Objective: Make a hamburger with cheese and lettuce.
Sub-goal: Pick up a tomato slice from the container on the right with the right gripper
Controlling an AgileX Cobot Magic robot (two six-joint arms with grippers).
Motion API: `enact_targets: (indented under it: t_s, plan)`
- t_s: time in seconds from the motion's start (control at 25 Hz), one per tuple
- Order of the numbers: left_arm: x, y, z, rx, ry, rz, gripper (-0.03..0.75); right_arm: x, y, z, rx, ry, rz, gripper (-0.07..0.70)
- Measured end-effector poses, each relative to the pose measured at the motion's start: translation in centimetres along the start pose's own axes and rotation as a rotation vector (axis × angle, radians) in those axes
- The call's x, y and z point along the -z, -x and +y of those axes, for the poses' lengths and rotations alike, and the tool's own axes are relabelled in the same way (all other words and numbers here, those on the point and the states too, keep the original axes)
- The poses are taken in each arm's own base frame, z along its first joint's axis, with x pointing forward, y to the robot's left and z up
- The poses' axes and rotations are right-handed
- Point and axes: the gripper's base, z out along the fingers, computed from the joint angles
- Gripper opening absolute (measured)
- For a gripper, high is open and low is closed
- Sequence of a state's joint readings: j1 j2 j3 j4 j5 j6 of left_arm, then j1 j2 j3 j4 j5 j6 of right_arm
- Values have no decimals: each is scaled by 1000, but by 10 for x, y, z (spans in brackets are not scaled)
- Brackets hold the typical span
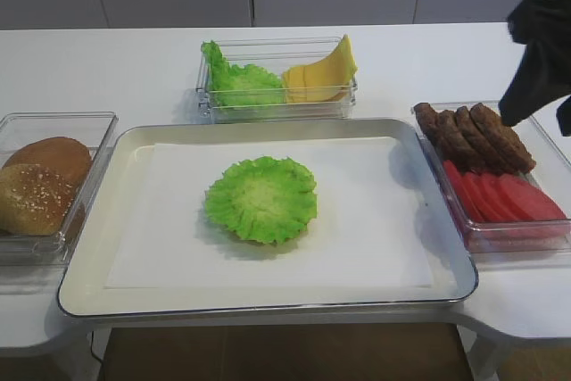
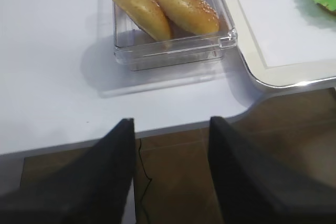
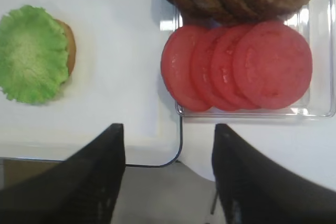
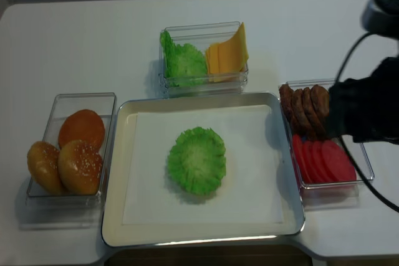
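While the hamburger [image 1: 260, 199] sits part-built at the middle of the tray [image 1: 134, 144], stock is held as follows.

Item 1, hamburger: a low stack on the white paper liner [image 1: 375, 211]. One flat, round, frilly lettuce leaf [image 4: 197, 159] covers it; the right wrist view shows a sliver of tan bun base [image 3: 69, 45] at the leaf's edge. No cheese on it yet. Central placement likely gives both arms equal reach.

Item 2, cheese [image 1: 323, 74]: thin yellow-orange slices with pointed corners, leaning upright in the right half of the clear box [image 1: 277, 106] behind the tray. Standing on edge, one slice should be easier to pinch off.

Item 3, spare lettuce [image 1: 236, 82]: bunched green leaves in the left half of the same box.

Item 4, sesame buns [image 4: 65, 157]: three in a clear box [image 4: 81, 101] on the counter [image 1: 134, 69], left of the tray.

Item 5, meat patties [image 1: 473, 136] and tomato slices [image 3: 236, 66]: overlapped in rows in the clear box [image 3: 320, 66] right of the tray.

Item 6, right gripper [image 3: 168, 182]: above that box, jaws part open, nothing held.

Item 7, left gripper [image 2: 170, 177]: off the counter's front edge near the buns, jaws apart, nothing held.

Judgement: cheese is among the outstanding layers.
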State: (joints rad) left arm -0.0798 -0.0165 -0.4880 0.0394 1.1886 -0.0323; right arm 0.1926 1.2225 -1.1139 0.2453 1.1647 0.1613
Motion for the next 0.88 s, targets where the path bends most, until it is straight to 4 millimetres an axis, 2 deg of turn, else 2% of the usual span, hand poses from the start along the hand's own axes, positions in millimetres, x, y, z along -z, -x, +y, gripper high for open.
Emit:
enact_targets:
  t_s: [0.24, 0.4, 0.64, 0.88]
  plan:
    - [0, 0, 0, 0, 0, 0, 342, -30, 22, 27, 47, -99, 121, 420]
    - [0, 0, 0, 0, 0, 0, 342, -47, 28, 38, 55, -140, 152, 420]
    - [0, 0, 0, 0, 0, 0, 342, -75, 34, 36, 36, -190, 221, 420]
    - [0, 0, 0, 0, 0, 0, 342, -90, 37, 34, 29, -217, 258, 420]
